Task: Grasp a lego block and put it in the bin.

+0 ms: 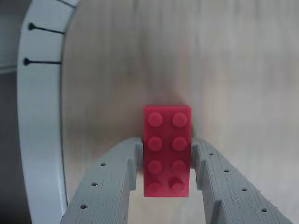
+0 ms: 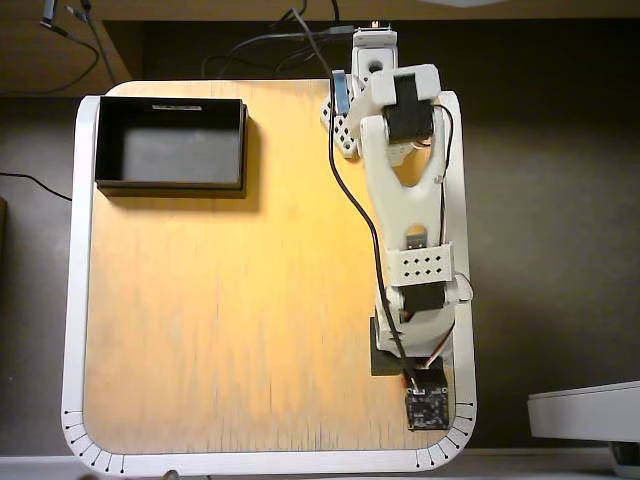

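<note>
In the wrist view the red lego block (image 1: 167, 126) stands lengthwise between my two grey fingers, studs facing the camera. My gripper (image 1: 167, 154) is shut on its lower half, one finger pressed to each long side, above the blurred wooden tabletop. In the overhead view the block is hidden under the white arm (image 2: 405, 200), which reaches down the table's right side. The gripper is hidden there too. The black bin (image 2: 170, 103) sits empty in the table's top left corner, far from the gripper.
The wooden table (image 2: 220, 320) has a white rim with black tick marks (image 1: 39, 116), close on the left in the wrist view. Cables (image 2: 280, 40) lie behind the arm's base at the top. A white object (image 2: 585, 410) sits off the table at the lower right.
</note>
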You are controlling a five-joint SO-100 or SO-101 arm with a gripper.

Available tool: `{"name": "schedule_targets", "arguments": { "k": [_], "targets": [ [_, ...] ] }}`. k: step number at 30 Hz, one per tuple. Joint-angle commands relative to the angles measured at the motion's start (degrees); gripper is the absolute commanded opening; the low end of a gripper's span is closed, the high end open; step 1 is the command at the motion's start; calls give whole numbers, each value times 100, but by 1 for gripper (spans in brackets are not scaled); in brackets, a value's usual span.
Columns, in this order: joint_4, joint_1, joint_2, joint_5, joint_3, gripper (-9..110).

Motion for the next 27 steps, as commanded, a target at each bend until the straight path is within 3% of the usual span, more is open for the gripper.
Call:
{"name": "schedule_targets", "arguments": {
  "k": [1,12,18,27],
  "targets": [
    [404,343,1521,44,-510,0],
    [1828,1661,3542,264,-519,0],
    [2654,3059,4605,712,-527,0],
    [2725,5124,5379,826,-536,0]
  ]
}}
